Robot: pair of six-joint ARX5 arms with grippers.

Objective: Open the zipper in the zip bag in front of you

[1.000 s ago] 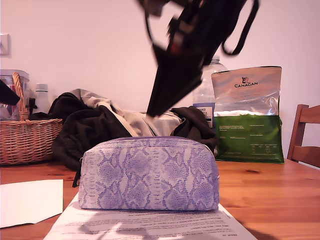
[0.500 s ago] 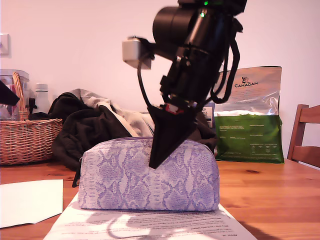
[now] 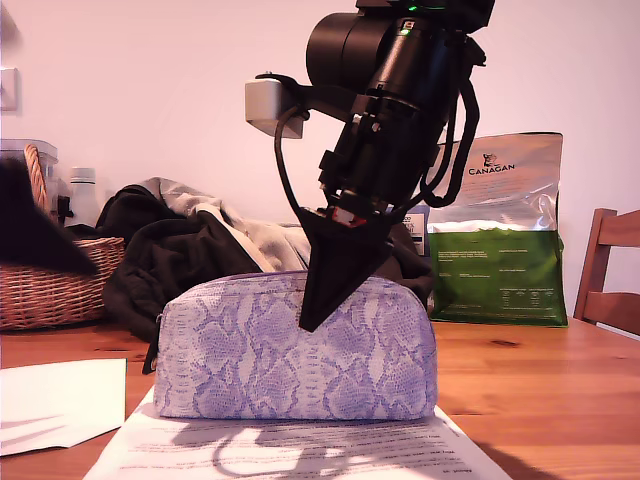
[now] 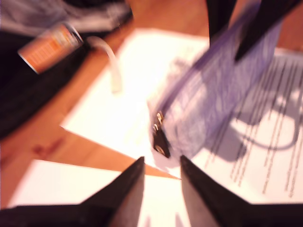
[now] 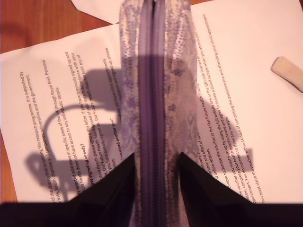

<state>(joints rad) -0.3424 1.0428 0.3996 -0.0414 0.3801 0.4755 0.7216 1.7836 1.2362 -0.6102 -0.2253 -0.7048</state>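
Though sideways outside, zipper (image 5: 152, 118) overhead.

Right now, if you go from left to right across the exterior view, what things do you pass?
Wicker basket → pile of dark clothes → zip bag with my second gripper at it → green and silver Canagan bag → wooden chair.

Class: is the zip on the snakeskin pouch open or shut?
Shut: the zipper runs as one closed purple line along the zip bag.

The exterior view looks level across the table, close to the pouch (image 3: 296, 347). Both wrist views look down on it and the printed paper (image 5: 246, 94).
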